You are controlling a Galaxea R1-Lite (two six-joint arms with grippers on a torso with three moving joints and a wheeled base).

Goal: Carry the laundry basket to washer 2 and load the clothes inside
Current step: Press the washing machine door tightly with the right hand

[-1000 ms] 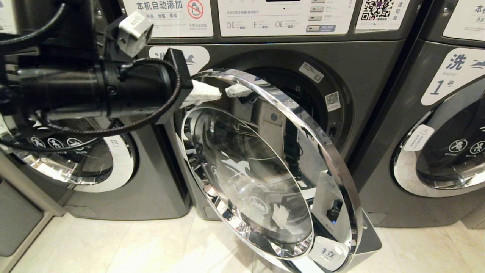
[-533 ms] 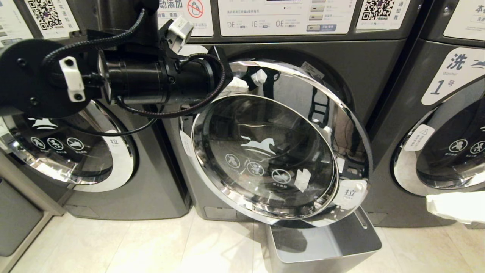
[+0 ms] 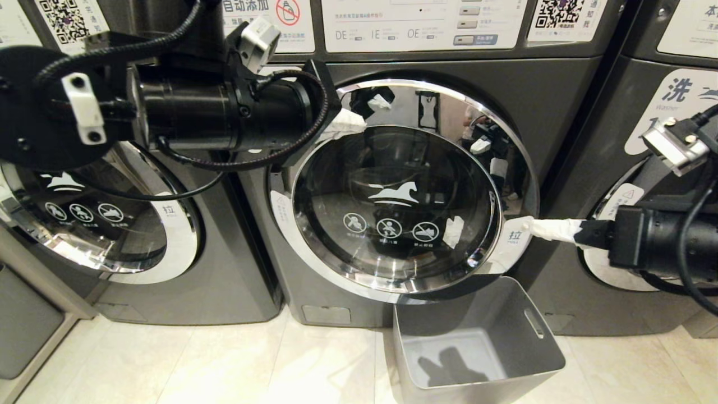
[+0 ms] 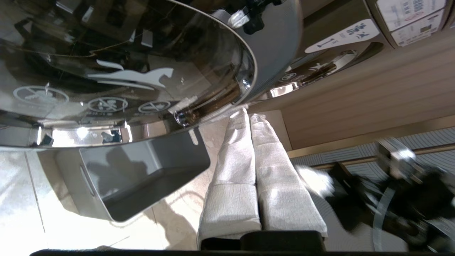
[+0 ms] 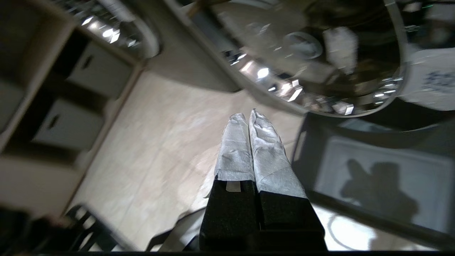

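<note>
Left gripper (image 3: 350, 120), fingers pressed together, is held level at the door (image 3: 392, 191) top. Right gripper (image 3: 541, 229), likewise closed, is extended to its handle side. Basket (image 3: 527, 359): grey, empty.

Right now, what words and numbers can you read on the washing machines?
"拉": white tab on the middle washer's door.
"拉": tab on the left washer's door.
"洗", "Washer": label on the right washer.
"DE", "IE", "OE": control panel.
QR codes and small print: unreadable.

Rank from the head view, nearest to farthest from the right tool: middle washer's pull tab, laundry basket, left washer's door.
1. Pull tab: at the tip of the shut right tool, on the door's right rim.
2. Laundry basket: on the floor, below the tool.
3. Left washer's door: far left.
</note>
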